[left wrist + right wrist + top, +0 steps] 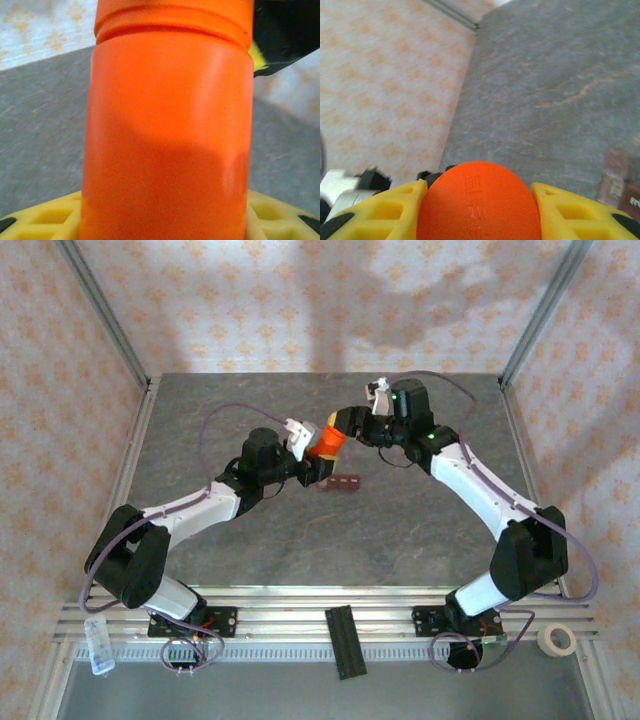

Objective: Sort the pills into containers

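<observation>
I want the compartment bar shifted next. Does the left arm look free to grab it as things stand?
Probably not yet. The left arm has its jaws closed on the orange bottle, and the right arm grips its cap. The compartment bar lies uncovered close beside them, so only that load hinders.

Tape roll (557,639) near-right; black strip (345,641) near-centre; clear plastic piece (99,645) near-left.

Near the middle of the counter (300,540), the bottle (326,441) sits between both arms: the left end effector (310,454) grips its body from the left, the right end effector (347,426) its top from behind-right. The containers (341,483) lie on the counter just before it (slightly right). A tape roll (557,639) rests at the near right corner.
</observation>
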Controlling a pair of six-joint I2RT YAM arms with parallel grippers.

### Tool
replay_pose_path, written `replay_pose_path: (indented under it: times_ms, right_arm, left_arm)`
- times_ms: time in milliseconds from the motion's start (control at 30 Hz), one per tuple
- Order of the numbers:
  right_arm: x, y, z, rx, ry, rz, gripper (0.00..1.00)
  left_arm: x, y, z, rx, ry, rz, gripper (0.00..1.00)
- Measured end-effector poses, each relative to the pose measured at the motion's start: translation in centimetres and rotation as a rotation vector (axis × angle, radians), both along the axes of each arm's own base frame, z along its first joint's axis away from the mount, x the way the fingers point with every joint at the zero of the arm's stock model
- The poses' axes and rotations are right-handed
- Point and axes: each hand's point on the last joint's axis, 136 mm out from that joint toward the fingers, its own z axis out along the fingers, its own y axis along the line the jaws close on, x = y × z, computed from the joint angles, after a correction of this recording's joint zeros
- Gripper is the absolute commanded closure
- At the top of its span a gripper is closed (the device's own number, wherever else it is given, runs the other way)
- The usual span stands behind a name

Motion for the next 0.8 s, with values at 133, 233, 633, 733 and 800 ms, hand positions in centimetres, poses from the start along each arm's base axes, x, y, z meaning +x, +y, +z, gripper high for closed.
replay_pose_path:
  times_ms: [133, 233, 633, 733, 800]
  right_arm:
    - [-0.6, -0.1, 1.6, 0.033, -0.083, 0.09, 0.57]
    - [-0.9, -0.1, 2.0, 0.037, -0.102, 0.118, 0.34]
    - [1.1, -3.8, 1.6, -0.04, 0.051, -0.169, 0.17]
    - [1.4, -4.0, 0.9, -0.024, 0.112, -0.214, 0.16]
    - [1.6, -3.9, 0.3, -0.019, 0.145, -0.231, 0.16]
  left_arm:
    - [-0.6, -0.5, 1.7, -0.106, 0.033, -0.06, 1.0]
    - [-0.9, -0.7, 2.0, -0.129, 0.048, -0.079, 1.0]
    - [0.4, 0.7, -1.3, 0.101, -0.017, 0.042, 1.0]
    - [0.1, 0.5, -2.1, 0.174, -0.043, 0.048, 1.0]
    - [0.0, 0.4, -2.5, 0.206, -0.056, 0.051, 1.0]
